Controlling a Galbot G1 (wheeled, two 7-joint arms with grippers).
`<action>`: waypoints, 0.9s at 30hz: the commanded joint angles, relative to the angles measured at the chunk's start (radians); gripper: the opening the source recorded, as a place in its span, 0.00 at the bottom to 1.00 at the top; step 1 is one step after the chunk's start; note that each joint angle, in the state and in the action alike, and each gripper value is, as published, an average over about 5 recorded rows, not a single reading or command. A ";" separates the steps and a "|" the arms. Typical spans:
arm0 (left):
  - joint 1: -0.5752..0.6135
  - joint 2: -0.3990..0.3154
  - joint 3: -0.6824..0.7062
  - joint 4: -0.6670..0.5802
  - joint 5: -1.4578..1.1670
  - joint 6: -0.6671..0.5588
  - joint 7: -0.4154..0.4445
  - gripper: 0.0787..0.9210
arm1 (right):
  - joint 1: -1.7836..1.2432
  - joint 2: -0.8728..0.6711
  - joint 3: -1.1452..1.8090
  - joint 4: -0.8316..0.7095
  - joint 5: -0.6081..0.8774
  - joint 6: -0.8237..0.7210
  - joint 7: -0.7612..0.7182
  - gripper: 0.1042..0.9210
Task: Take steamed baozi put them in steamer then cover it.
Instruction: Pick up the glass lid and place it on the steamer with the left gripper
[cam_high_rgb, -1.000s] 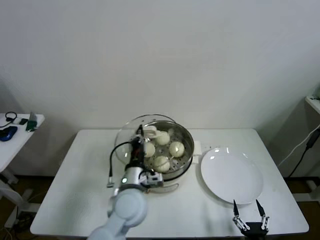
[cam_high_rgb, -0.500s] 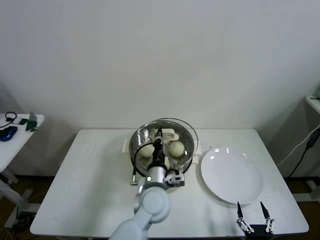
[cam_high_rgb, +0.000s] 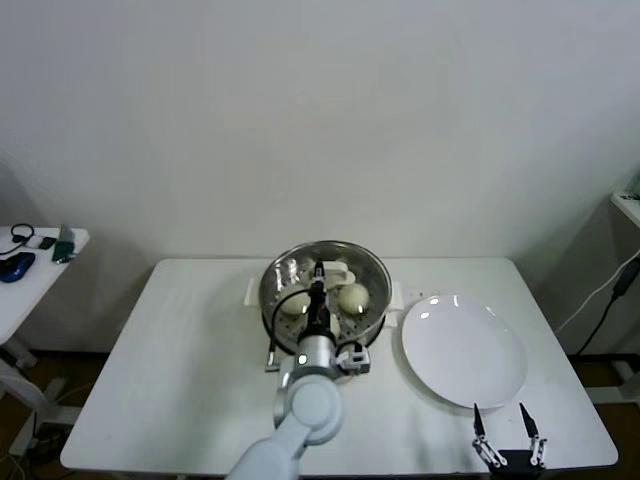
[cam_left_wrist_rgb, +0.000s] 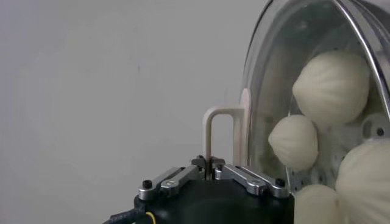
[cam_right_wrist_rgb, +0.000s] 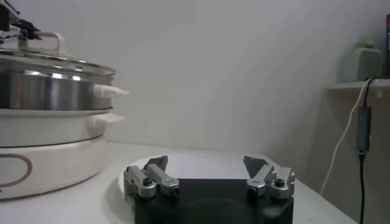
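The steel steamer (cam_high_rgb: 372, 283) stands on its white cooker base (cam_right_wrist_rgb: 42, 159) mid-table. The glass cover (cam_high_rgb: 345, 252) lies level over the steamer's rim, seen side-on as the cover (cam_right_wrist_rgb: 58, 63) in the right wrist view. My left gripper (cam_high_rgb: 319, 272) is shut on its cream bar handle (cam_left_wrist_rgb: 219, 122), gripper (cam_left_wrist_rgb: 211, 163) pinching the bar's middle. Several pale baozi show through the glass, such as one baozi (cam_left_wrist_rgb: 332, 85) and another baozi (cam_high_rgb: 352, 297). My right gripper (cam_high_rgb: 508, 438) hovers open and empty at the table's front right, gripper (cam_right_wrist_rgb: 207, 167).
A flat white plate (cam_high_rgb: 463, 347) lies to the right of the steamer, just behind my right gripper. The steamer's side handles (cam_right_wrist_rgb: 109, 91) jut toward the plate. A side table (cam_high_rgb: 30, 262) with small items stands at far left.
My left gripper carried the cover from a tilted position left of the steamer to level over it. The right gripper stayed near the front edge.
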 joint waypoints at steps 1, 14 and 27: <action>0.001 -0.004 -0.005 0.018 0.017 0.002 -0.002 0.07 | 0.001 -0.001 -0.001 -0.005 0.000 0.002 -0.002 0.88; -0.007 0.009 -0.001 0.044 -0.001 -0.018 -0.014 0.07 | 0.014 0.005 -0.001 -0.017 0.000 0.003 -0.003 0.88; -0.005 0.037 0.009 -0.002 -0.028 -0.019 0.011 0.07 | 0.017 0.009 -0.004 -0.022 -0.001 0.005 -0.005 0.88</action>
